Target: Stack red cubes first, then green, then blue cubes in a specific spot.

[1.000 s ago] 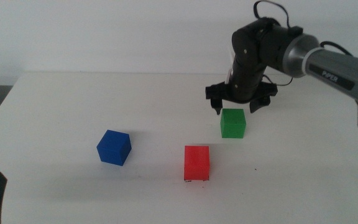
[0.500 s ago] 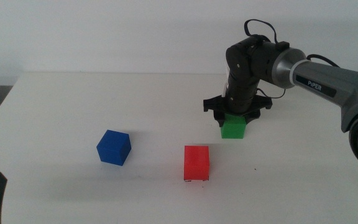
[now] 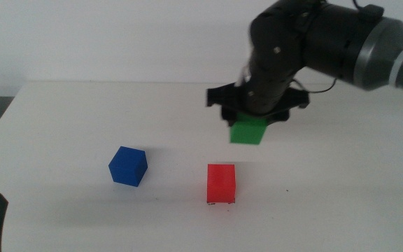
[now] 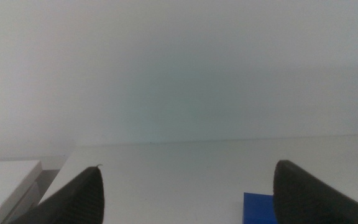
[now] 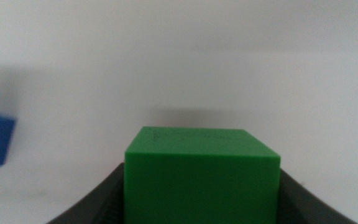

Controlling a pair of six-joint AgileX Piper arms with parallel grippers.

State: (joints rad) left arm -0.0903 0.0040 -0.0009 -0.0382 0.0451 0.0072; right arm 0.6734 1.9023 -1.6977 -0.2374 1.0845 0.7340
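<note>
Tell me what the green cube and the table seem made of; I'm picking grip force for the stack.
The green cube, held off the table between the right gripper's jaws, looks like solid hard plastic or painted wood: matte, even colour, crisp edges, no dent where it is gripped. The table looks like smooth white laminate with a faint sheen, though that is uncertain.

A plain white table (image 3: 75, 112) carries two cubes. The blue cube (image 3: 128, 166) sits on its left-centre area, turned at an angle to the table's edges. The red cube (image 3: 221, 183) rests to the right of it, slightly nearer the camera, the two well apart on the bare surface.
</note>
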